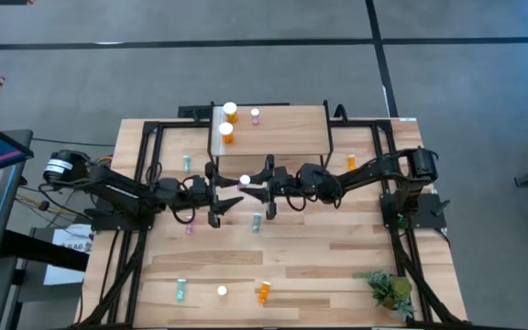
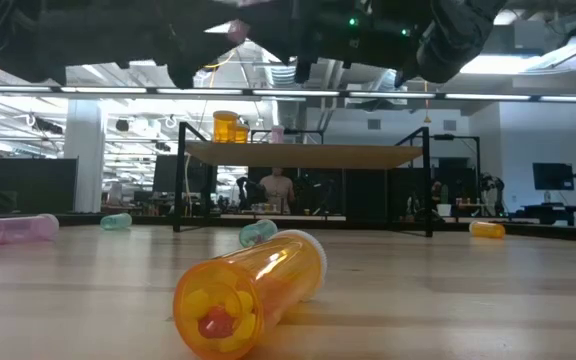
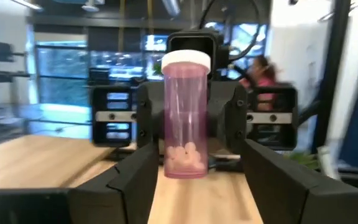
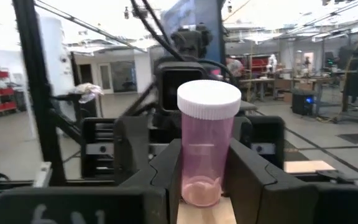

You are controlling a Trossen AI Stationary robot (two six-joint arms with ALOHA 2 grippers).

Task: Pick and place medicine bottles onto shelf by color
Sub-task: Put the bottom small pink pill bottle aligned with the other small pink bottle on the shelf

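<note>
A pink medicine bottle (image 3: 185,118) with a white cap stands upright in the air over the middle of the table, between my two grippers, which face each other. My right gripper (image 4: 207,146) is shut on it. My left gripper (image 3: 197,152) is open; its fingers stand on either side of the bottle's lower end with gaps showing. In the high view the bottle's cap (image 1: 245,181) shows just in front of the shelf (image 1: 273,137). On the shelf stand two wide orange bottles (image 1: 228,122) and a pink one (image 1: 255,115). My right gripper pinches the pink bottle's body (image 4: 201,168) below the cap, between its two fingers (image 4: 253,174). The fingers come about level from the table's right side. The bottle stands upright, cap up, lifted clear of the table.
Loose bottles lie on the table: teal (image 1: 187,163), orange (image 1: 351,162), teal (image 1: 257,222), pink (image 1: 189,227), and near the front edge teal (image 1: 181,291) and orange (image 1: 263,293). A small plant (image 1: 390,289) sits at the front right. The shelf's black legs (image 2: 428,180) stand behind the grippers.
</note>
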